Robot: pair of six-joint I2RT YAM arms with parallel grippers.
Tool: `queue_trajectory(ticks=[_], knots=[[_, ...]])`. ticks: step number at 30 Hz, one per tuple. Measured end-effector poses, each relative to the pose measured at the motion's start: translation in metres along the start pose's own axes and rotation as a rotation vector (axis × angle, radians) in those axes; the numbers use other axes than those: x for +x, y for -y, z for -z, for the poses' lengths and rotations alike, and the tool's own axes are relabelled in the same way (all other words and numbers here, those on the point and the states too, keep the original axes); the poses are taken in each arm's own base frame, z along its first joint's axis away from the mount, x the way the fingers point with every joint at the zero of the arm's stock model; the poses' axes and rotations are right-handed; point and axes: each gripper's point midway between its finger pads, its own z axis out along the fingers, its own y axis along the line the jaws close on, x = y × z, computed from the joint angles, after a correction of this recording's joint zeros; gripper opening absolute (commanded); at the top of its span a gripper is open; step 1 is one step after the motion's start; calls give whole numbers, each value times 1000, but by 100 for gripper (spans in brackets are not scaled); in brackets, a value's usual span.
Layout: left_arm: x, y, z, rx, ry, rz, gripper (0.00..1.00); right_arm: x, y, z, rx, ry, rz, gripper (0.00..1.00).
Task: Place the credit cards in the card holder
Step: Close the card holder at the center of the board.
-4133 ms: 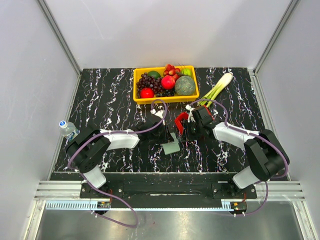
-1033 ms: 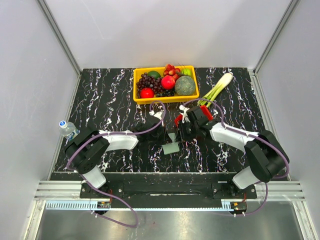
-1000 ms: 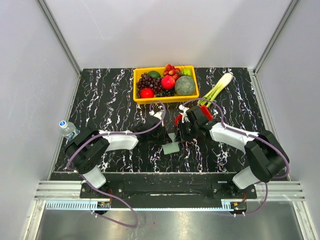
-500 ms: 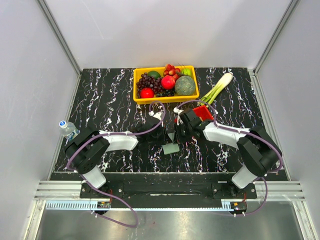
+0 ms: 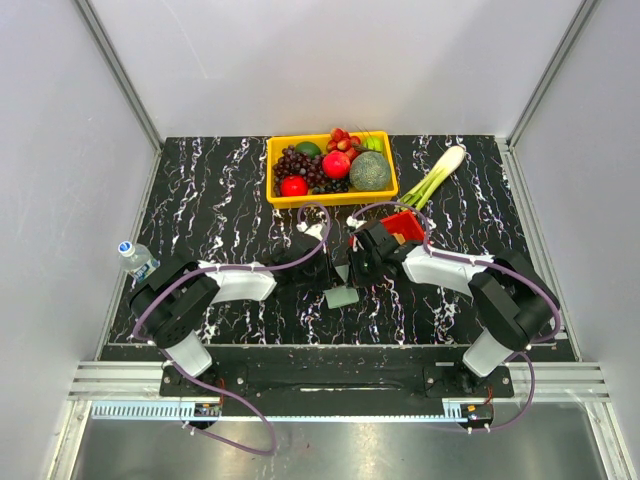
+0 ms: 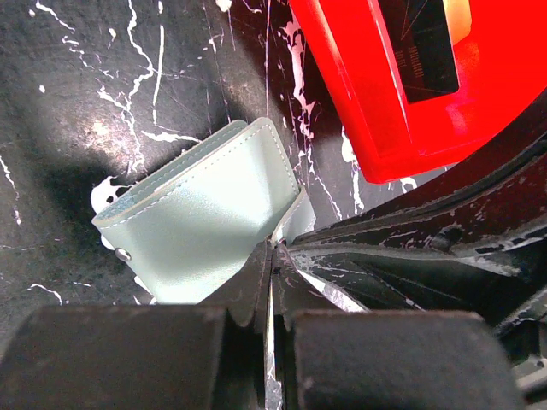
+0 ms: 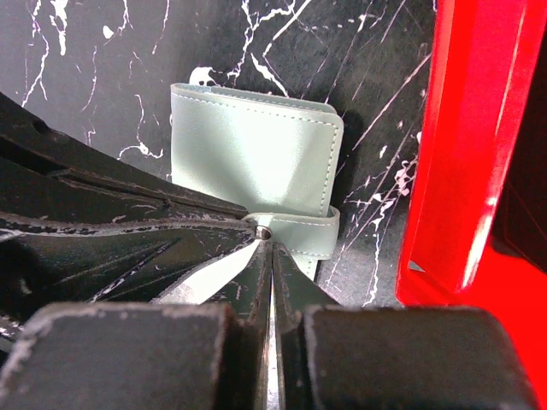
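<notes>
The grey-green card holder [image 5: 343,296] lies on the table between the arms, and also shows in the left wrist view [image 6: 201,224] and the right wrist view [image 7: 252,145]. My left gripper [image 6: 273,256] is shut on its raised flap edge, seen from above at the holder's far side [image 5: 334,268]. My right gripper [image 7: 272,249] is shut at the snap strap [image 7: 301,232], tip to tip with the left one [image 5: 352,266]. A dark card [image 6: 420,51] and a pale orange card [image 6: 459,15] lie in the red basket [image 6: 376,128].
The red basket [image 5: 405,225] sits just behind my right gripper, and its wall [image 7: 479,145] is close on that gripper's right. A yellow tray [image 5: 275,165] of fruit stands at the back, a leek [image 5: 432,180] to its right, and a water bottle [image 5: 135,257] at the left edge.
My right gripper has moved left from the red basket to the card holder and now meets the left gripper there. The basket stands partly covered behind it. The left arm has stayed put.
</notes>
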Motion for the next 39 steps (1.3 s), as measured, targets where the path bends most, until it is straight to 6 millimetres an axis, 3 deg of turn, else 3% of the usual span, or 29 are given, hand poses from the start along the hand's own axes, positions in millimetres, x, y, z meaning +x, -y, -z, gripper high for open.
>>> queue_trajectory(ticks=[39], knots=[[-7,-4,-9,17,6,60,0,-17,3,-8,52,21,-29,6]])
